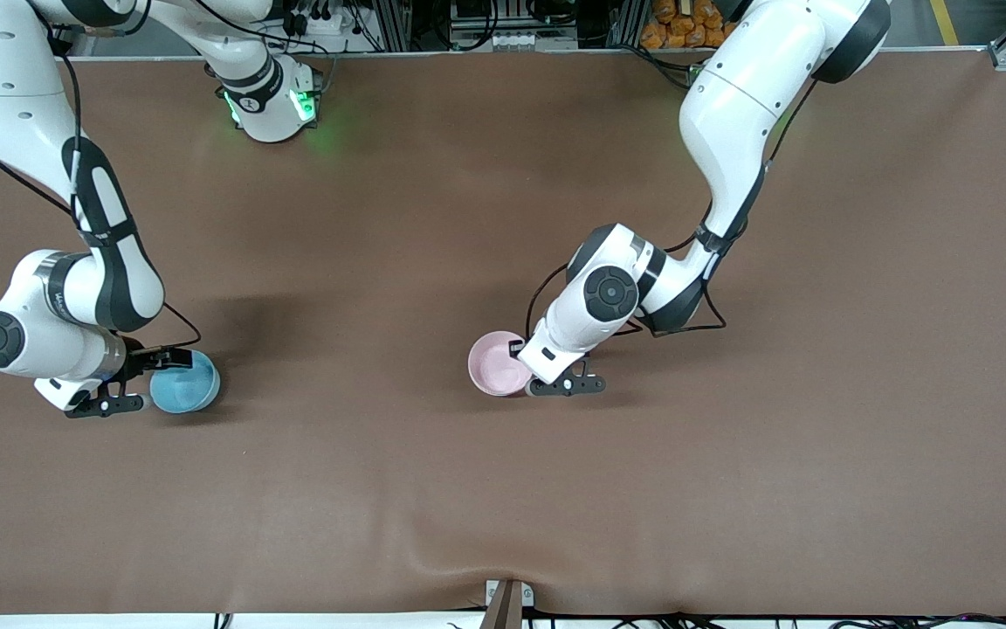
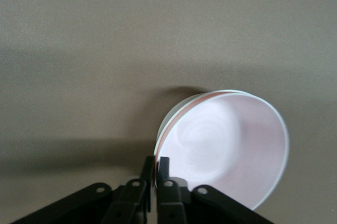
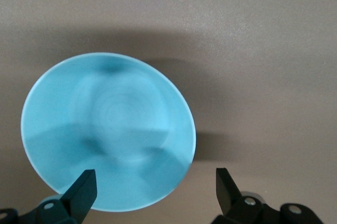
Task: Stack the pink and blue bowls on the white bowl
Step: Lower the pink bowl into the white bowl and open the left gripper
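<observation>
The blue bowl is the nearest task thing, on the table toward the right arm's end. The right gripper is low at it, fingers wide apart and holding nothing. In the right wrist view 1 finger overlaps the bowl while the other stands clear of the rim. In the front view, the bowl's centre lies at about 3 o'clock from that hand.

Slightly farther off, near the table's middle, the pink bowl already sits in the white bowl, whose rim shows as a thin crescent under it. The left gripper has its fingers nearly together, pinching the pink rim.

The stack lies at 3 o'clock from the blue bowl, well apart. The right arm is much nearer the blue bowl, so its carry probably runs that way.
</observation>
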### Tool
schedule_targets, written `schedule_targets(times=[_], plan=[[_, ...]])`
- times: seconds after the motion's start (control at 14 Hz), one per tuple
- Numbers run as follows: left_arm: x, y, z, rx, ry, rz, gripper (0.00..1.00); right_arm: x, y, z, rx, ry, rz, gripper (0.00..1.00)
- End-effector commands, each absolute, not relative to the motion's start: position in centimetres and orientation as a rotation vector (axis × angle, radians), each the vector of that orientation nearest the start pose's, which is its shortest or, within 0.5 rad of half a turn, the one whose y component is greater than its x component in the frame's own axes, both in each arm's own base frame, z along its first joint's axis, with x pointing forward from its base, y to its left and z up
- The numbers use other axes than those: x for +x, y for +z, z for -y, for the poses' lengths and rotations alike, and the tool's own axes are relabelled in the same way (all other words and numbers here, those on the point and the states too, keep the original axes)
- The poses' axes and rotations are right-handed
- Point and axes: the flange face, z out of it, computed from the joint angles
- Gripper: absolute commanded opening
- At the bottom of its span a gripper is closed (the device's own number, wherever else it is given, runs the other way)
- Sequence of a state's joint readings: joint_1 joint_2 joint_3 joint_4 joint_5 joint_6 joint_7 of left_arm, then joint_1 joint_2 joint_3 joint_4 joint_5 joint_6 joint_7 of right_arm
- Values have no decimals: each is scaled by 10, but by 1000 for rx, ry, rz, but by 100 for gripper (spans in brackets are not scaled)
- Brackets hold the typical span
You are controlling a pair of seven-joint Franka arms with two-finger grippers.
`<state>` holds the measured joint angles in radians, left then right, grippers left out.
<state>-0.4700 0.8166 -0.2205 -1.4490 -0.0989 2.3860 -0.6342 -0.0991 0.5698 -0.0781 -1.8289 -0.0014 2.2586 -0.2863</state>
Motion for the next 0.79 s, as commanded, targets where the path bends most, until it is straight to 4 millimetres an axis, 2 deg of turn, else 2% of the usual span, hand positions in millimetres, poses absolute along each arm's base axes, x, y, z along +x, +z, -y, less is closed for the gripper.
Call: schedule_targets(times=[0.0,0.14,0.29,0.36,0.43,0.57,0.64,0.71], plan=[[591,229,450,-3411,19,164,100,626,217,116,-3149,173,204,100],[594,240,449,-3416,-4,165,100,624,203,127,-3153,159,176,100],[601,264,442,-3412,-59,150,100,622,197,130,-3146,171,161,100],[607,275,431,-3397,-80,146,100,622,197,130,-3146,171,161,87],[615,291,417,-3361,-105,123,100,623,198,130,-3146,168,160,65],[624,326,391,-3261,-169,52,100,623,198,130,-3145,165,155,27],[628,347,374,-3225,-177,58,100,623,198,130,-3145,165,154,11],[633,368,355,-3208,-165,95,100,623,198,131,-3140,162,140,0]])
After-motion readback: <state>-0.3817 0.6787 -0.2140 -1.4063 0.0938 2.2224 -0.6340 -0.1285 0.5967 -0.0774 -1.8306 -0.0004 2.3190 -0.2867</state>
